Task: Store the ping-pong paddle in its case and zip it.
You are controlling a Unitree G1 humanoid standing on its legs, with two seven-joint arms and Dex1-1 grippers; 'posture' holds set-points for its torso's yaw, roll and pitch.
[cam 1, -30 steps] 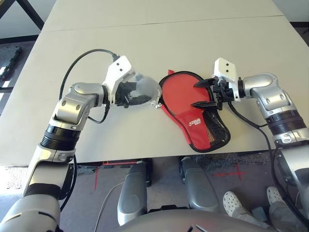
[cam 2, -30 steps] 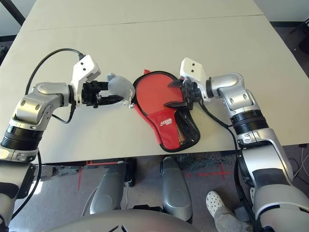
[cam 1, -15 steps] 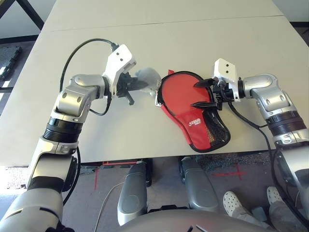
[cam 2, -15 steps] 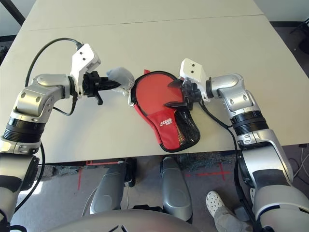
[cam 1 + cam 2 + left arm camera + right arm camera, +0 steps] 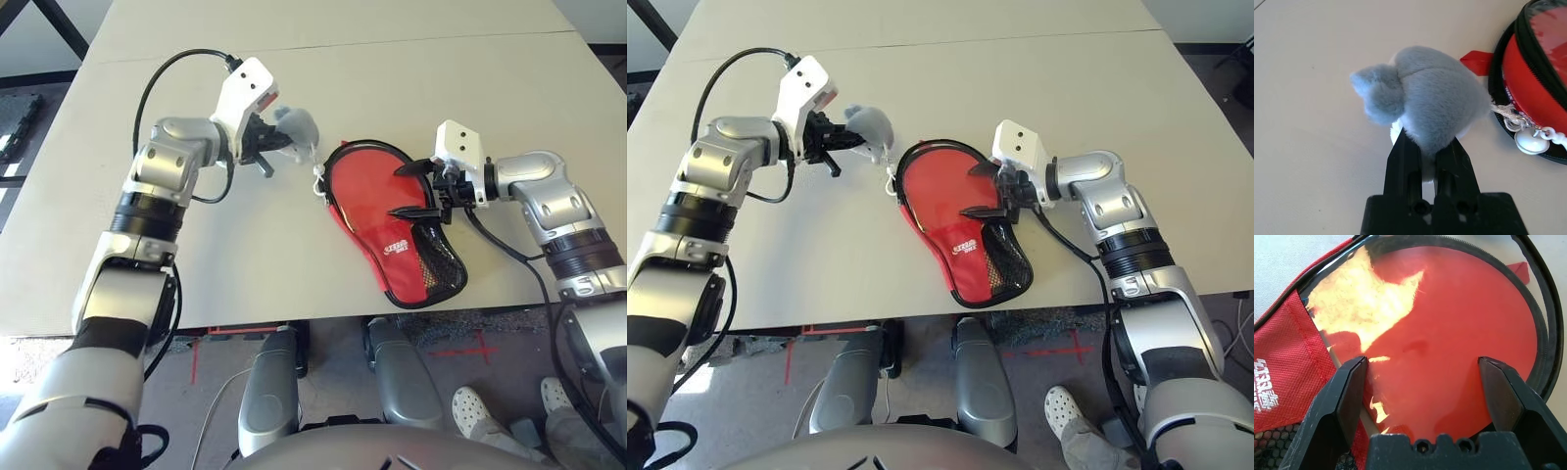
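We see the table (image 5: 235,264) beneath everything. The case (image 5: 392,250) lies centrally near its near edge, the paddle (image 5: 1449,333) inside. Our right gripper (image 5: 418,191), spread wide, obstructs the case's right side. Far left, our left gripper (image 5: 1427,147) clamps the plush (image 5: 1440,93); the bell (image 5: 1532,141) sits beside the case.

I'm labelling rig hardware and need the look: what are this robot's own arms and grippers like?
Both arms are silver-grey with rounded segments and black ribbed bands. The left gripper and right gripper each have two black, tapering fingers. Each has a white housing above it marked with small dark dots, and black cables loop along the arms.
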